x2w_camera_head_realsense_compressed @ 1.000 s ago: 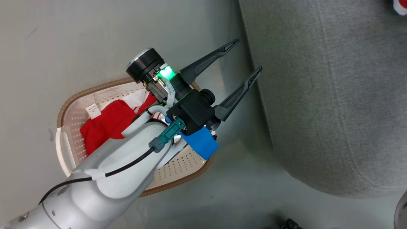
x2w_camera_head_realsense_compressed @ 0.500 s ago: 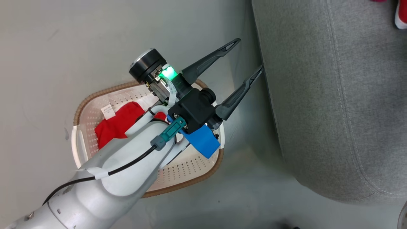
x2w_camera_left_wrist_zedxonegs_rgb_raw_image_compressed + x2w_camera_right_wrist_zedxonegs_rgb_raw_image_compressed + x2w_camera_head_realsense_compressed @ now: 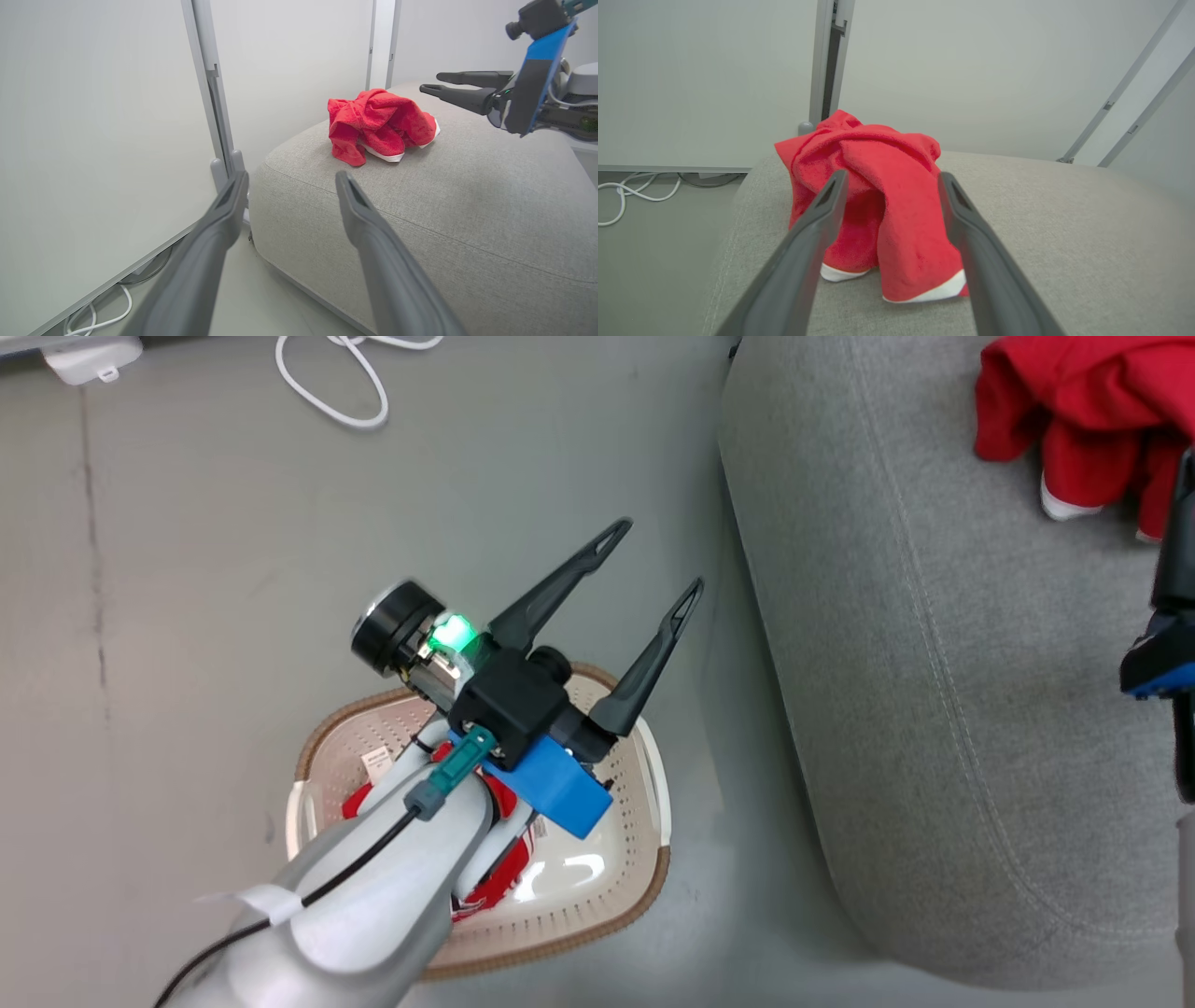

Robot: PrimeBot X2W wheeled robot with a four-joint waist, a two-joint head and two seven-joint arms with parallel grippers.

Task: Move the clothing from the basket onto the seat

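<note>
One red piece of clothing (image 3: pixel 1074 411) lies crumpled on the light grey seat (image 3: pixel 934 709); white trim shows at its lower edge (image 3: pixel 887 224). My right gripper (image 3: pixel 893 179) is open just in front of it, a finger on either side, gripping nothing. From the left wrist view the right gripper (image 3: pixel 430 81) hovers beside the heap (image 3: pixel 378 123). More red clothing (image 3: pixel 504 873) lies in the cream basket (image 3: pixel 616 803) on the floor, mostly hidden under my left forearm. My left gripper (image 3: pixel 653 560) is open and empty above the basket's far side, pointing toward the seat's edge.
A white cable (image 3: pixel 327 383) and a white adapter (image 3: pixel 89 359) lie on the grey floor at the back. Pale wall panels with metal posts (image 3: pixel 210 93) stand behind the seat. A strip of floor separates the basket from the seat.
The head camera has shifted, bringing the garment on the seat and the floor cable into view. My left gripper stays open over the basket.
</note>
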